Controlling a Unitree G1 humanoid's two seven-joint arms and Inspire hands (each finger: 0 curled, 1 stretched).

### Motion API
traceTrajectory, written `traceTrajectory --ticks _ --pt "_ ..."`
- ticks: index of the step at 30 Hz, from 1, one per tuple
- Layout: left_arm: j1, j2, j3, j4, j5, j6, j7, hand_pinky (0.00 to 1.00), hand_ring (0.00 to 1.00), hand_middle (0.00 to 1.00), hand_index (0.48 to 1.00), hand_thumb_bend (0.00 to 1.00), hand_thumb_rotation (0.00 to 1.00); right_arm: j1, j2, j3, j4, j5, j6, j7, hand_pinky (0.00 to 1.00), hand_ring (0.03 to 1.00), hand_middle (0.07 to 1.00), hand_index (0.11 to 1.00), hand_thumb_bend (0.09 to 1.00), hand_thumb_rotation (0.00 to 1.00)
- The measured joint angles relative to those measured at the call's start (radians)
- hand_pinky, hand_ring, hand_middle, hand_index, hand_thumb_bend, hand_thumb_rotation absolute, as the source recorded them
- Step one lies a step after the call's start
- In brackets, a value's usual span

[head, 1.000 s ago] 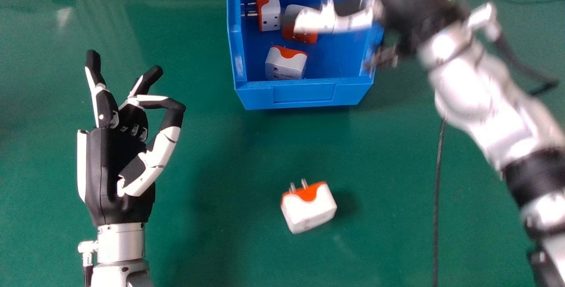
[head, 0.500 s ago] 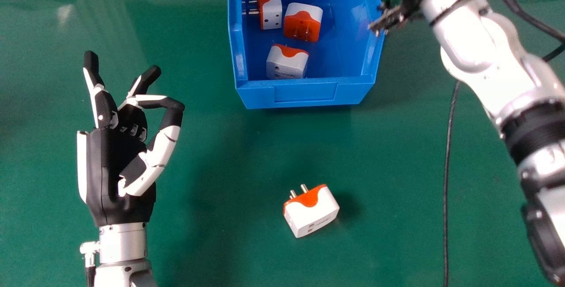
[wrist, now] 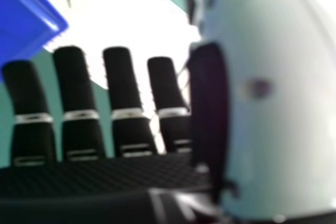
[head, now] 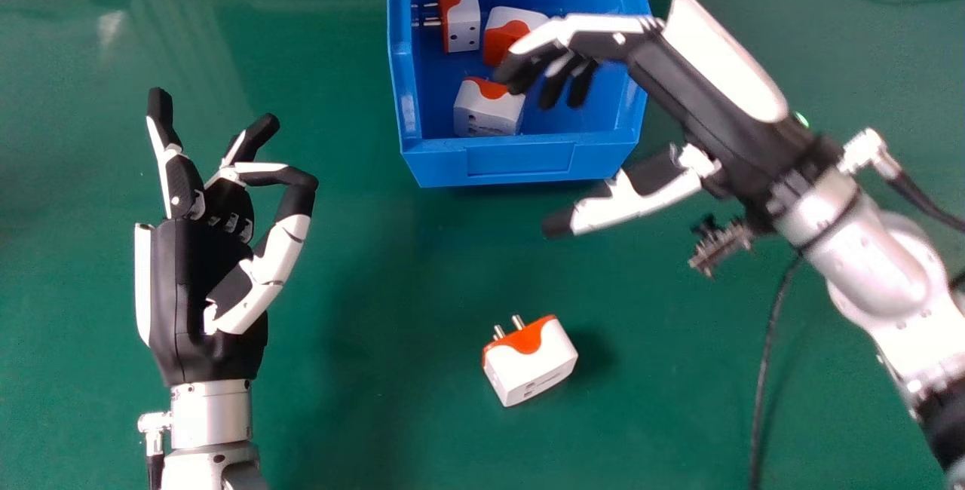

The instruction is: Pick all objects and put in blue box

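Drawing right robot hand [head: 697, 94] back toward near right corner of box [head: 520, 162], fingers and thumb apart; straddle plug [head: 534, 368] in front of box squarely before pinching.

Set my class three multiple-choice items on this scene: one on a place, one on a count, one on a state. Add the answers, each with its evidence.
1. Where is the adapter outside the blue box?
A) On the box's rim
B) On the green surface, on the robot's side of the box
C) In a robot hand

2. How many adapters show inside the box?
A) One
B) Five
C) Three

3. How is the right robot hand?
A) Open and empty
B) Clenched in a fist
C) Gripping an adapter

Answers:
1. B: the head view shows it lying nearer the robot than the box's front wall.
2. C: one at the left, one partly behind the fingers, one near the front wall.
3. A: its thumb stands well apart from its extended fingers, with nothing between.
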Motion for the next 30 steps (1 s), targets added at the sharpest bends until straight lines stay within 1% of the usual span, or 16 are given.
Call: traceTrajectory --ticks 1,4,5,6,7,9,10,11,13,14,16,18,21,22,25,30 --pt "0.0 0.0 0.002 0.0 -0.001 0.003 -0.001 1.0 0.86 0.63 0.492 0.5 0.04 0.022 -0.005 0.0 -0.006 -0.006 0.0 -0.001 0.51 0.607 0.674 0.698 0.886 0.15" --pt "0.0 0.002 0.002 -0.001 0.001 0.008 0.0 1.0 0.86 0.63 0.492 0.5 0.04 0.066 -0.012 -0.001 -0.011 -0.041 0.001 -0.001 0.51 0.607 0.674 0.698 0.886 0.15" --pt "0.002 0.002 0.002 -0.005 0.002 0.008 0.0 1.0 0.88 0.69 0.575 0.53 0.2 0.077 -0.013 -0.001 -0.015 -0.054 0.004 -0.001 0.52 0.62 0.685 0.708 0.902 0.17" --pt "0.004 0.002 0.001 -0.009 0.002 0.008 0.0 1.0 0.88 0.69 0.575 0.53 0.2 0.083 -0.014 0.001 -0.018 -0.07 0.01 0.0 0.52 0.62 0.685 0.708 0.902 0.17" --pt "0.005 0.002 0.0 -0.013 0.002 0.009 0.0 1.0 0.9 0.73 0.643 0.56 0.35 0.09 -0.014 0.002 -0.022 -0.079 0.017 0.0 0.54 0.639 0.7 0.721 0.921 0.18" --pt "0.008 0.002 -0.001 -0.021 0.002 0.009 0.0 1.0 0.92 0.8 0.742 0.61 0.56 0.1 -0.014 0.005 -0.036 -0.092 0.029 0.004 0.56 0.673 0.724 0.742 0.95 0.21" --pt "0.01 0.003 -0.001 -0.025 0.002 0.009 0.0 1.0 0.92 0.8 0.742 0.61 0.56 0.102 -0.014 0.009 -0.048 -0.106 0.037 0.006 0.56 0.673 0.724 0.742 0.95 0.21" --pt "0.012 0.003 -0.001 -0.028 0.002 0.009 -0.002 1.0 0.93 0.83 0.777 0.62 0.64 0.104 -0.014 0.015 -0.056 -0.112 0.04 0.012 0.57 0.688 0.735 0.753 0.961 0.22" --pt "0.016 0.003 -0.001 -0.034 0.002 0.009 -0.004 1.0 0.94 0.86 0.828 0.64 0.75 0.108 -0.014 0.029 -0.072 -0.118 0.052 0.027 0.6 0.717 0.754 0.775 0.976 0.24" --pt "0.018 0.003 -0.001 -0.036 0.002 0.009 -0.004 1.0 0.94 0.86 0.828 0.64 0.75 0.11 -0.014 0.035 -0.078 -0.125 0.059 0.033 0.6 0.717 0.754 0.775 0.976 0.24" --pt "0.022 0.004 -0.001 -0.036 0.002 0.009 -0.004 1.0 0.94 0.89 0.858 0.65 0.81 0.111 -0.013 0.052 -0.085 -0.145 0.07 0.043 0.61 0.738 0.769 0.791 0.985 0.25" --pt "0.023 0.004 -0.001 -0.035 0.003 0.009 -0.003 1.0 0.94 0.9 0.875 0.66 0.86 0.115 -0.012 0.067 -0.085 -0.154 0.081 0.05 0.63 0.754 0.781 0.806 0.991 0.27" --pt "0.025 0.005 -0.001 -0.035 0.009 0.009 0.008 1.0 0.94 0.91 0.885 0.66 0.89 0.118 -0.008 0.094 -0.078 -0.181 0.081 0.052 0.65 0.773 0.796 0.821 0.995 0.28" --pt "0.025 0.005 -0.002 -0.035 0.013 0.009 0.009 1.0 0.94 0.91 0.888 0.67 0.89 0.117 -0.005 0.101 -0.068 -0.189 0.081 0.052 0.66 0.784 0.804 0.829 0.996 0.28" --pt "0.025 0.005 -0.001 -0.035 0.013 0.015 0.008 1.0 0.94 0.91 0.888 0.67 0.9 0.117 0.001 0.125 -0.029 -0.199 0.081 0.051 0.68 0.805 0.824 0.845 0.998 0.29" --pt "0.025 0.005 -0.001 -0.035 0.01 0.024 0.002 1.0 0.93 0.91 0.884 0.66 0.9 0.114 0.005 0.142 -0.003 -0.212 0.08 0.056 0.71 0.848 0.869 0.878 1.0 0.31"
